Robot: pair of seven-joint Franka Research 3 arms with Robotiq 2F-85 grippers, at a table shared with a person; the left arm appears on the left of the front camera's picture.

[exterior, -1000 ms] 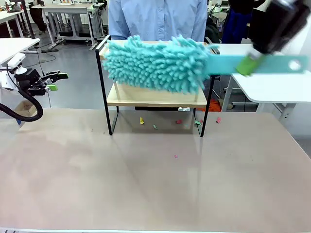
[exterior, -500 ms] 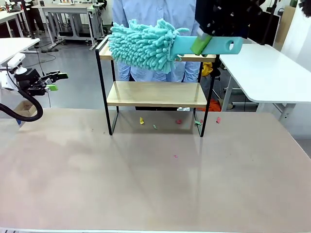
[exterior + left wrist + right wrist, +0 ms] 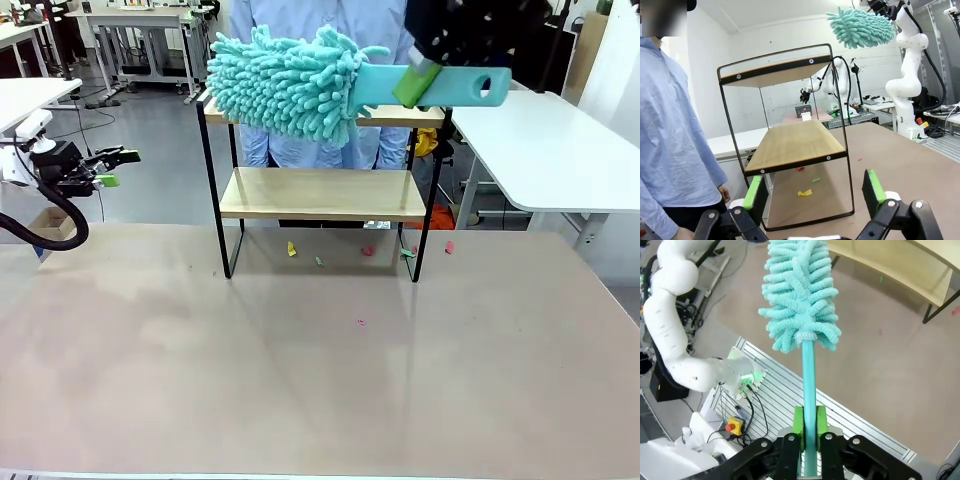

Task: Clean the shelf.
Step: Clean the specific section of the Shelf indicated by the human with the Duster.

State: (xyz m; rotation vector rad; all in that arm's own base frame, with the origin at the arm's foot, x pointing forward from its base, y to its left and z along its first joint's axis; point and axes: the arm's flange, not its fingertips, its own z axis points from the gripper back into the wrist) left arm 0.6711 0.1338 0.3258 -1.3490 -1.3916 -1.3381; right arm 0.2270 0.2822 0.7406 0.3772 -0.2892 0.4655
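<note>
Left hand (image 3: 118,167) spread wide, low; right hand (image 3: 809,421) high, clamped tight.

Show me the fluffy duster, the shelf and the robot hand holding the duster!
duster (image 3: 290,85), front view, middle of its fluffy head.
shelf (image 3: 320,193), front view, lower wooden board.
right gripper (image 3: 809,424), right wrist view, between its green pads.

Over the last second the right pincer (image 3: 415,82), clamped on the teal duster (image 3: 285,85), has risen and moved left, carrying its head from the shelf (image 3: 320,195) front to the top board's left end.
</note>
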